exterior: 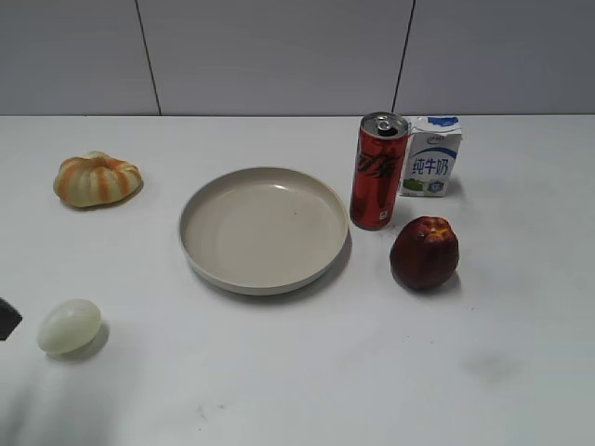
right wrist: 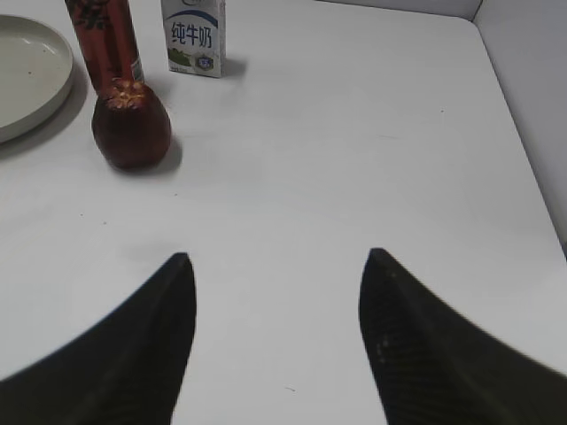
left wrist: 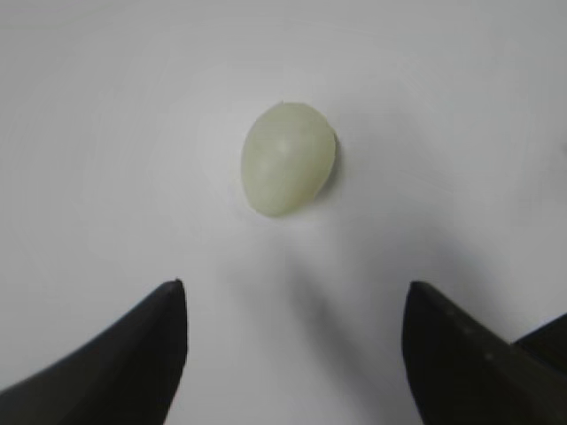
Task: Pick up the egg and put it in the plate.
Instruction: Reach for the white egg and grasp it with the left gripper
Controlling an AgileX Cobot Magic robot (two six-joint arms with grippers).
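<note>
The egg (exterior: 69, 326) is small, oval and off-white with a greenish tint; it lies on the white table at the front left. In the left wrist view the egg (left wrist: 289, 158) lies ahead of my left gripper (left wrist: 296, 288), which is open and empty, with table between the fingertips and the egg. Only a dark tip of that gripper (exterior: 7, 319) shows at the left edge of the exterior view. The beige plate (exterior: 198, 253) sits empty mid-table; its rim also shows in the right wrist view (right wrist: 55, 92). My right gripper (right wrist: 276, 257) is open and empty over bare table.
An orange-and-cream pumpkin (exterior: 97, 178) lies at the back left. A red can (exterior: 376, 171) and a milk carton (exterior: 431, 156) stand right of the plate, with a red apple (exterior: 424, 252) in front of them. The table's right edge (right wrist: 523, 133) meets a wall.
</note>
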